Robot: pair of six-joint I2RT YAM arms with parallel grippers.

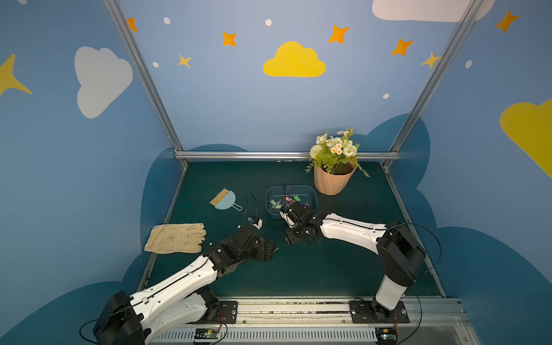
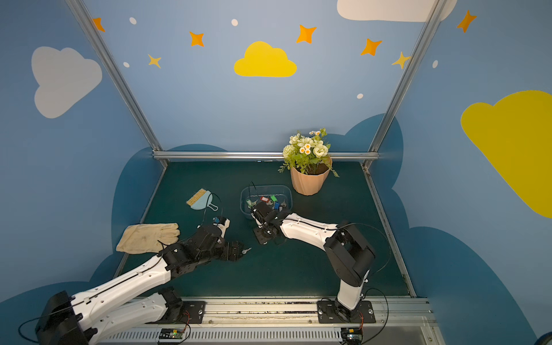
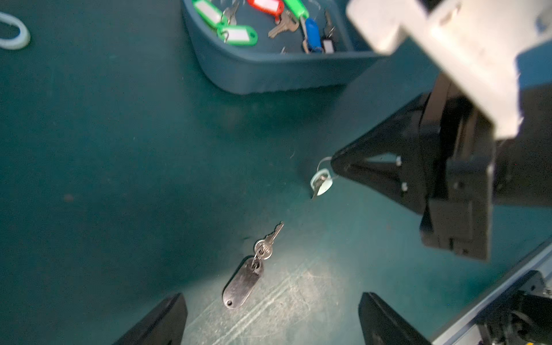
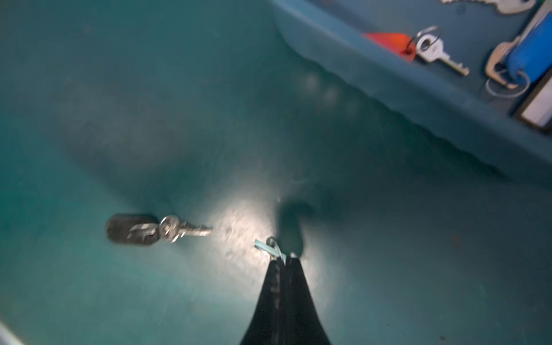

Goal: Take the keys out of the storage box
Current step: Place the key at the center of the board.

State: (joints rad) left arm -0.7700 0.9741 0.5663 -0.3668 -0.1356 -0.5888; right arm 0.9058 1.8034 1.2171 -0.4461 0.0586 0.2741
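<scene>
Nearest the lens, the left gripper [image 3: 271, 295] stands spread wide and empty above a black-tagged key [image 3: 243, 282] lying flat on the green mat [image 3: 89, 179], which reads as one already taken out and set aside. Just right of it the right gripper [image 4: 285, 260] is pinched tight on the ring of a pale-tagged key [image 3: 321, 182], so tag and blade dangle free on the near side of the storage box [image 3: 268, 71], inside which the other keys [image 3: 282, 25] lie with green, red, blue and black tags. Tag windows show only blank white slips [image 3: 239, 35]; no brand or writing can be read.
</scene>
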